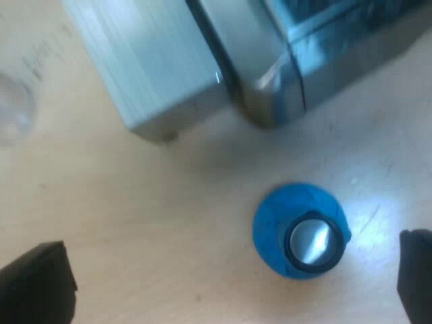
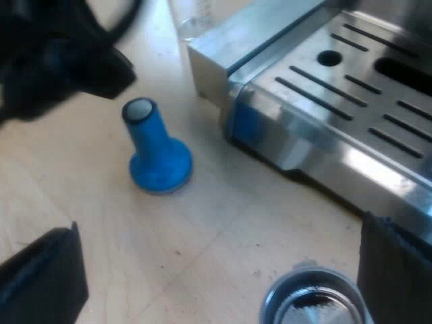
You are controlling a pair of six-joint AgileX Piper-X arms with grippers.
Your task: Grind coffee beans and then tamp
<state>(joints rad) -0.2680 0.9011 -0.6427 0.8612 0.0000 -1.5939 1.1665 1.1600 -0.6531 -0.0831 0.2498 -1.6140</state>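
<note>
Tamper (image 1: 300, 233) stands upright just ahead of the wide-spread left claw (image 1: 226, 287), touching neither finger.

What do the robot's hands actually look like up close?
The left end effector has two plain black fingers, blocky and flat-faced, matte, with no markings I can see. The right end effector looks the same. The dark bulk near the blue tamper seems to be the left arm, black too.
</note>
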